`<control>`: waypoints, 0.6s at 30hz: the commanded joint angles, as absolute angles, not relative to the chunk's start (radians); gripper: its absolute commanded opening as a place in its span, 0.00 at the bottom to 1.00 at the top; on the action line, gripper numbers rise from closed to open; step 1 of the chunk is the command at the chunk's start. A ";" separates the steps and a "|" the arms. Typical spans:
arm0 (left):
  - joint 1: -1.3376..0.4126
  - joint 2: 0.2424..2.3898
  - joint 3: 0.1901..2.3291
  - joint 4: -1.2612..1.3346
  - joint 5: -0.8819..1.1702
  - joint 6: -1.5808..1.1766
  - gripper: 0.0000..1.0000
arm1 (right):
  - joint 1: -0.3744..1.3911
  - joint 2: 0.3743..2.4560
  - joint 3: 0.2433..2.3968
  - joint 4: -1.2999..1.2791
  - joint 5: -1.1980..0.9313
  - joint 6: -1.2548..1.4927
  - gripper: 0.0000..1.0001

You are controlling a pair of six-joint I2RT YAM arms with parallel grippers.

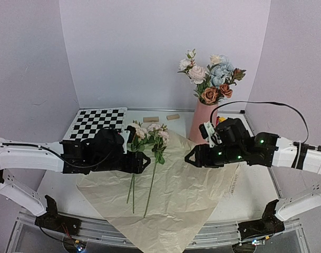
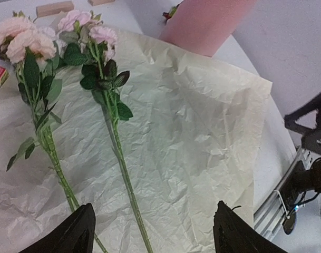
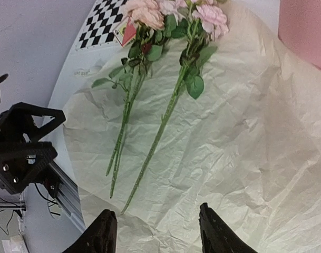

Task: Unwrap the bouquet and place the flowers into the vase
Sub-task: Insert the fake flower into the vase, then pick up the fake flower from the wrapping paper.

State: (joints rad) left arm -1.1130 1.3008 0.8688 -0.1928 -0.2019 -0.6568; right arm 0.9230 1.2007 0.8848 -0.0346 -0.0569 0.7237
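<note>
Flowers (image 1: 159, 138) on flat paper (image 1: 197, 195) — vase (image 1: 202, 124) just beyond

Nothing can be read for certain: a short line of dark print (image 1: 237, 182) runs along the right-hand edge of the kraft paper (image 1: 192, 184) but is too small to make out, and a faint grey mark (image 3: 82, 71) on the table (image 3: 70, 92), just off that paper's edge, is blurred.

Left arm (image 1: 23, 156), right arm (image 1: 302, 156): white shells joining black joints. Black cable (image 1: 265, 103) looping over right arm. Green lights (image 1: 261, 141) glowing on black wrist. Left wrist's black fingers (image 2: 70, 234) tapering, matte.
</note>
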 commanded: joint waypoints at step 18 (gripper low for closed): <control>-1.072 1.811 1.136 -0.256 -0.194 -0.742 0.58 | 1.000 1.244 0.721 0.204 0.103 0.771 0.57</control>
